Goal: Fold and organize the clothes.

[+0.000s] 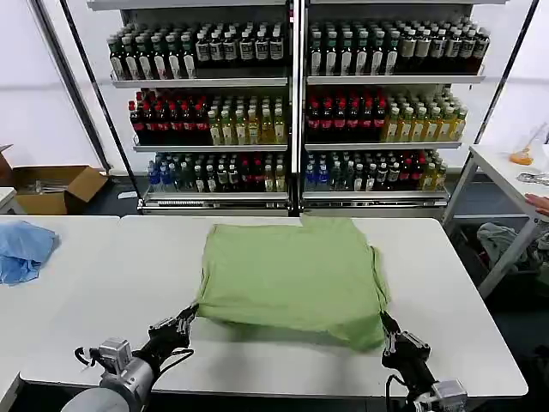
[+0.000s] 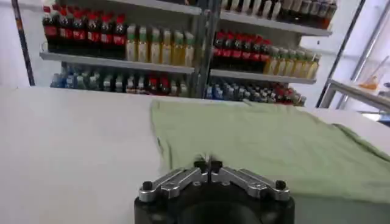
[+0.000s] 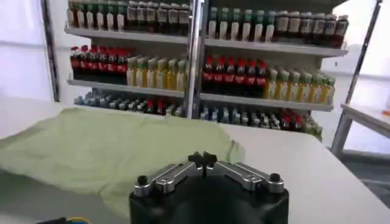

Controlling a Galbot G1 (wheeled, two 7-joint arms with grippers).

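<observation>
The clothes are one light green shirt point(image 1: 292, 275), lying folded into a rough rectangle on the white table point(image 1: 120, 292), plain side up. My left gripper point(image 1: 187, 319) is at the shirt's near left corner with its fingers shut on the hem. In the left wrist view the closed left gripper point(image 2: 207, 163) meets the shirt point(image 2: 274, 140), which spreads away ahead of it. My right gripper point(image 1: 386, 330) is shut on the near right corner. In the right wrist view the right gripper point(image 3: 203, 159) pinches the shirt point(image 3: 103, 146), whose near edge is raised slightly off the table.
A crumpled light blue cloth point(image 1: 24, 249) lies at the table's far left. Shelves of bottles point(image 1: 292, 112) stand behind the table. A cardboard box point(image 1: 51, 184) sits on the floor at the back left, and a second table point(image 1: 506, 172) stands to the right.
</observation>
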